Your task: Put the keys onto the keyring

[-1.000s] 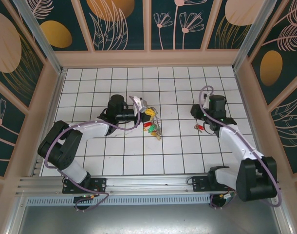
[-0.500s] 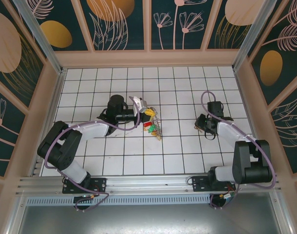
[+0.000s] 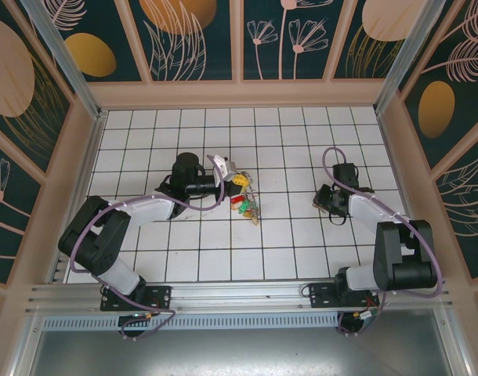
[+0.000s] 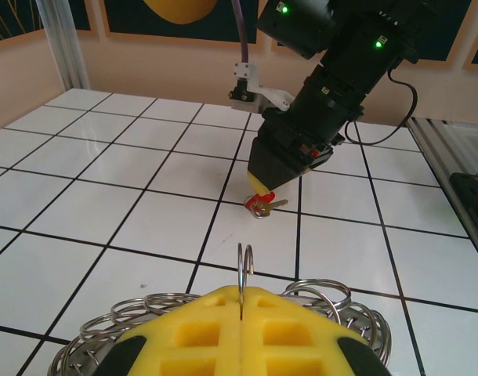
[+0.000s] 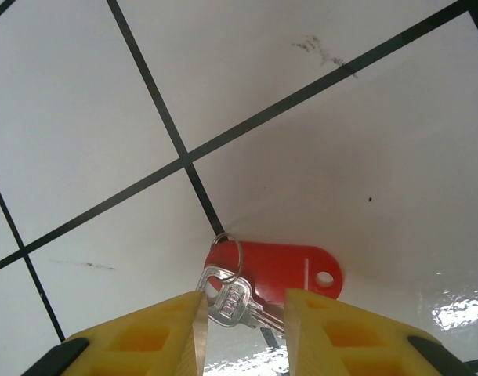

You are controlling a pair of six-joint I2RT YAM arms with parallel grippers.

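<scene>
The red key [image 5: 264, 282] lies flat between the half-open right jaws, tag pointing right, well apart from the left jaws clamping the keyring [image 4: 317, 291].

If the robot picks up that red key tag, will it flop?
Probably: the red tag and silver key join only through a small ring, so one would likely dangle. Both look thin, likely light. On the glossy tile they may slide if pushed.
</scene>
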